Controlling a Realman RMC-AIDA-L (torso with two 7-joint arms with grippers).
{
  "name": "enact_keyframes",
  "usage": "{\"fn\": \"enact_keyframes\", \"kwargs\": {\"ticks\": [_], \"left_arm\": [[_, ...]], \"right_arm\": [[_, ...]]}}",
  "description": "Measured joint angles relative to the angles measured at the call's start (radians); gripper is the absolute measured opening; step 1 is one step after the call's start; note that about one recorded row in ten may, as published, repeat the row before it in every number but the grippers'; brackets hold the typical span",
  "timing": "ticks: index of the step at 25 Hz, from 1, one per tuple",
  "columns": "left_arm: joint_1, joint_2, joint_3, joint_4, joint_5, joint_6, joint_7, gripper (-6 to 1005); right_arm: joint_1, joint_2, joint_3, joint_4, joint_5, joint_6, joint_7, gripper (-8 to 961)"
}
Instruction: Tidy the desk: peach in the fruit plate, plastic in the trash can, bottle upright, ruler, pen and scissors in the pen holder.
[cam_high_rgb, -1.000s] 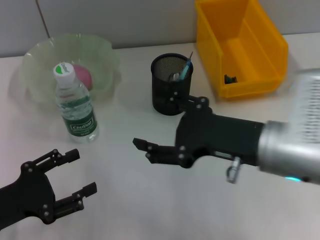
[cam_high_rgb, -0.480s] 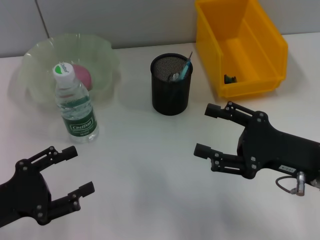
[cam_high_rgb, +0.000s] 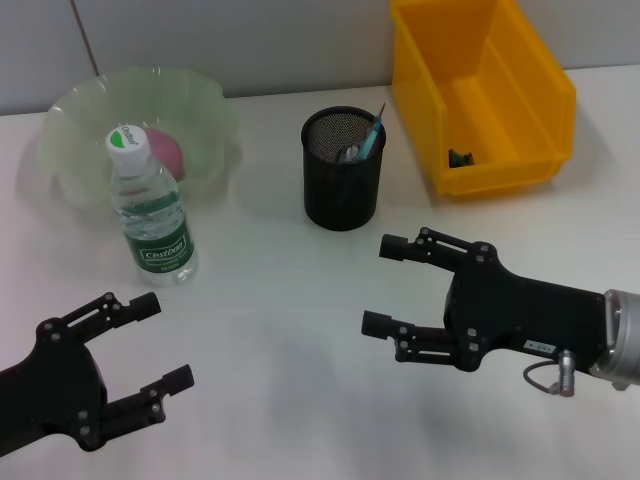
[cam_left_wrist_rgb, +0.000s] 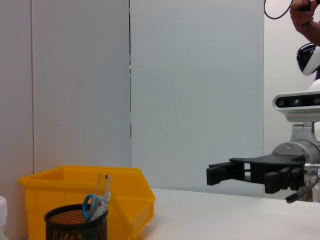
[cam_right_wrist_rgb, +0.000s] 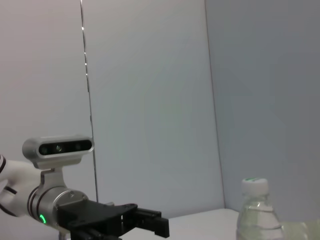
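Observation:
The peach (cam_high_rgb: 166, 152) lies in the pale green fruit plate (cam_high_rgb: 78, 100) at the back left. Just in front of the plate, the bottle (cam_high_rgb: 150, 215) stands upright; its cap and neck (cam_right_wrist_rgb: 257, 207) also show in the right wrist view. The black mesh pen holder (cam_high_rgb: 343, 190) holds the blue-handled scissors (cam_left_wrist_rgb: 90, 205), the clear ruler (cam_left_wrist_rgb: 104, 184) and a silvery pen (cam_high_rgb: 350, 153). A dark scrap of plastic (cam_high_rgb: 461, 158) lies in the yellow trash can (cam_high_rgb: 500, 170). My left gripper (cam_high_rgb: 165, 340) is open and empty at the front left. My right gripper (cam_high_rgb: 380, 285) hangs open and empty in front of the pen holder.
The white desk (cam_high_rgb: 280, 300) runs to a grey wall behind the trash can and fruit plate. Each wrist view shows the other arm's gripper far off: the right one (cam_left_wrist_rgb: 220, 175) and the left one (cam_right_wrist_rgb: 150, 222).
My right gripper has drawn back from the desk's middle toward the front right and now shows both fingers spread. The left gripper has barely shifted.

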Motion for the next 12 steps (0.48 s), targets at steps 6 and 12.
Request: {"fn": "enact_keyframes", "kwargs": {"ticks": [6, 12], "left_arm": [[-0.002, 0.000, 0.000, 0.000, 0.001, 0.000, 0.001, 784], [-0.004, -0.001, 0.002, 0.000, 0.001, 0.000, -0.002, 784]], "right_arm": [[0.022, 0.001, -0.003, 0.028, -0.013, 0.010, 0.000, 820], [0.027, 0.001, -0.004, 0.036, -0.016, 0.020, -0.001, 820]]}}
